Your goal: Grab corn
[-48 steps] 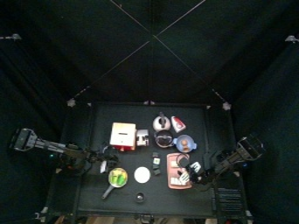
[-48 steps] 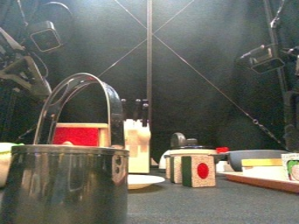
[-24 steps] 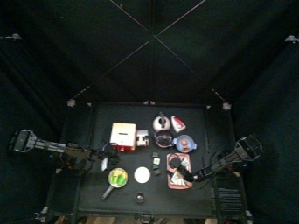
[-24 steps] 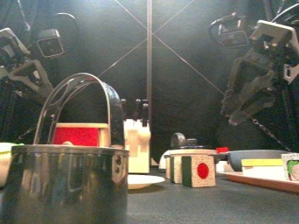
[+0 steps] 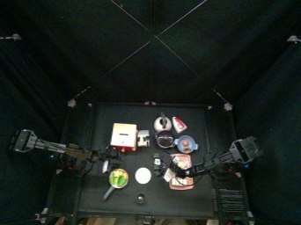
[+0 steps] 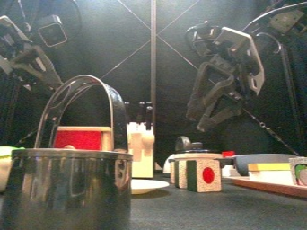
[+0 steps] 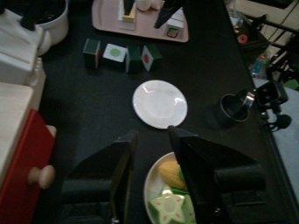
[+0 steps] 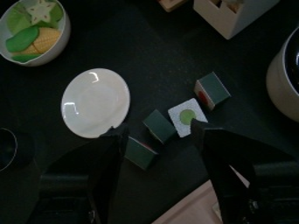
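From my remote station, the black tabletop [image 5: 97,119] fills the middle of the overhead view, crowded with kitchen toys. Largest in the front view is a steel pot [image 6: 66,184] with an arched handle, standing at the near left edge. Behind it sits the beige box [image 5: 122,134] with a red face, and at the right a pink tray [image 5: 177,163].

My right arm reaches in over that tray; its right gripper [image 8: 156,140] hangs above four small green-and-white blocks [image 8: 184,117], jaws spread wide with nothing between them. My left gripper [image 7: 146,162] hovers at the tabletop's left front, jaws also well apart and empty, directly over the rim of a small bowl [image 7: 153,179].

A white round plate [image 7: 159,102] lies flat between the bowl and the blocks, touching neither.

The corn [image 8: 42,38], a small yellow piece, lies inside the bowl among bright green pieces, beside a pale star shape [image 8: 40,11]. In the left wrist view the corn [image 7: 176,172] sits just under the left gripper's jaws, not yet gripped.
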Robot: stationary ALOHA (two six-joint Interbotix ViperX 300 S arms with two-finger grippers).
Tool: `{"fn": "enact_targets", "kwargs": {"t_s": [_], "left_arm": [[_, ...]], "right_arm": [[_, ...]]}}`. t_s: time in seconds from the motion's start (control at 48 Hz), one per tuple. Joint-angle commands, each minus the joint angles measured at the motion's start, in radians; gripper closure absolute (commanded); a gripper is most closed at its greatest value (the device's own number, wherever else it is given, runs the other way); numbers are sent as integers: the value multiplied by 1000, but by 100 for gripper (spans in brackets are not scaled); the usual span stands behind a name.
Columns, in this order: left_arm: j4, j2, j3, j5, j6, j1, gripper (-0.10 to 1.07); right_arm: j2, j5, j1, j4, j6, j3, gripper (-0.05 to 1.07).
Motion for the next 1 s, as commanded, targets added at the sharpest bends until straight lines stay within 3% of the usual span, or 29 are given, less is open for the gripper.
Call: {"fn": "enact_targets", "kwargs": {"t_s": [0.0,0.188,0.333,0.5,0.708,0.833,0.979], "left_arm": [[-43,-2,-31,25,3,-49,13],[-97,8,-43,118,3,-196,5],[-173,64,-77,163,2,-261,4],[-344,164,-130,264,-2,-273,5],[-591,245,-259,566,-9,-273,6],[-652,282,-319,612,-21,-279,6],[-657,333,-356,623,-87,-279,6]], "right_arm": [[5,-6,-6,-14,-2,-25,11],[31,-23,-6,-15,-3,-18,11],[44,-26,-6,-17,-3,-9,11],[52,-34,-3,-18,-3,-8,11],[58,-40,0,-20,-6,-8,11],[57,-41,0,-26,-6,2,11],[37,-41,8,-26,-5,25,11]]}}
